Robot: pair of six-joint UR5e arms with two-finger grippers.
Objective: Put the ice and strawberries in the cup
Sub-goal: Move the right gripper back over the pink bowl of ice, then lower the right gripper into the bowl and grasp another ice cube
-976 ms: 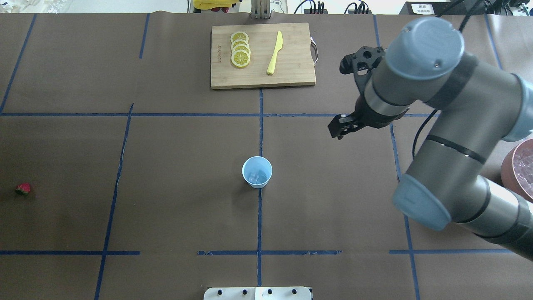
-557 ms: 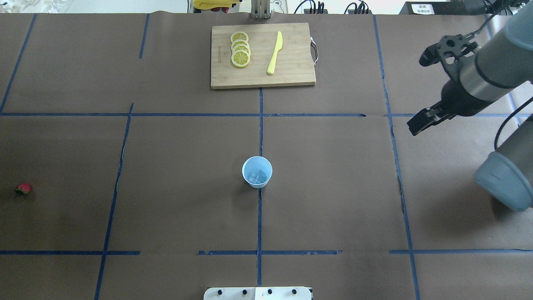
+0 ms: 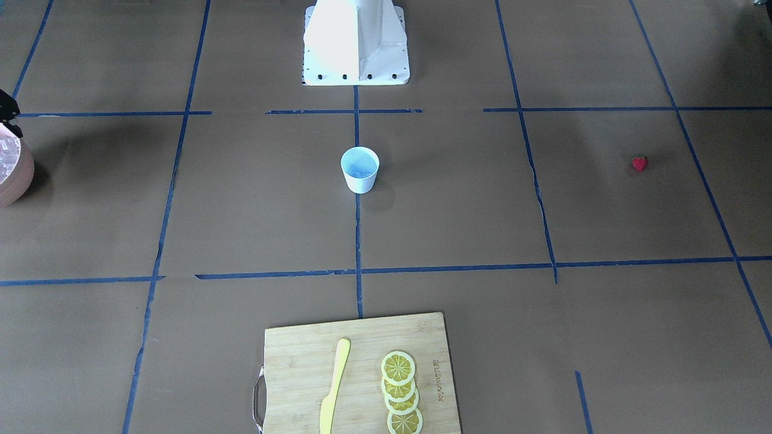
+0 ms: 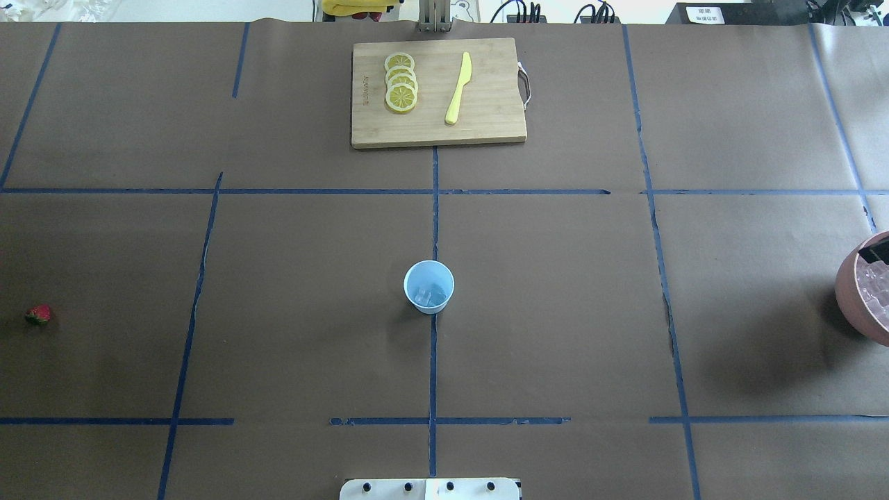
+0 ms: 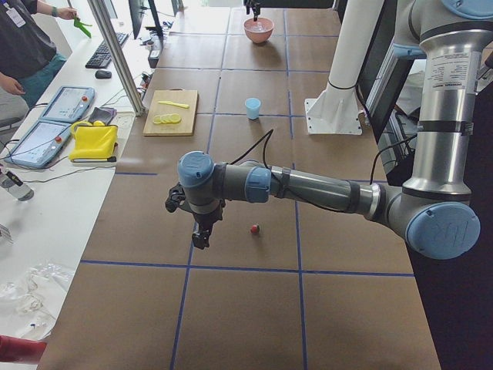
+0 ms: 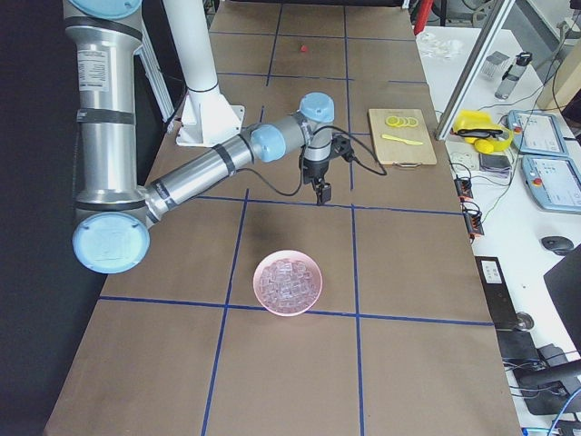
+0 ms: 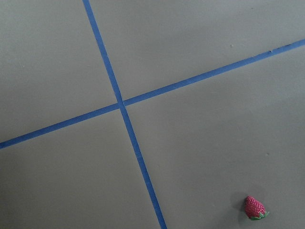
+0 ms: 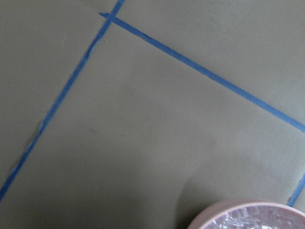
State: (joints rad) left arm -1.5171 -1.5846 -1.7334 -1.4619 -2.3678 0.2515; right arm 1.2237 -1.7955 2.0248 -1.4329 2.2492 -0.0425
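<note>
The white cup [image 4: 429, 287] with a light-blue inside stands at the table's middle, and clear ice [image 4: 430, 297] lies in it. More ice [image 6: 287, 283] fills the pinkish-brown bowl [image 6: 272, 304]. One red strawberry [image 4: 39, 314] lies alone near the left edge. In the exterior left view my left gripper [image 5: 199, 237] hangs above the table just beside the strawberry [image 5: 254, 229]; it is open. The left wrist view shows the strawberry [image 7: 255, 208] low right, with no fingers in frame. My right gripper [image 6: 322, 193] hovers near the bowl; only a black tip [image 4: 878, 250] shows overhead, state open.
A wooden cutting board [image 4: 486, 118] at the far side carries lemon slices [image 4: 401, 90] and a yellow knife [image 4: 458, 89]. The robot's base [image 3: 356, 42] stands in front of the cup. Blue tape lines cross the brown table cover. A person and monitors are beside the table in the side views.
My right arm has swung right, out of the overhead view, leaving only its tip over the uncovered bowl. The cup and the strawberry have stayed put.
</note>
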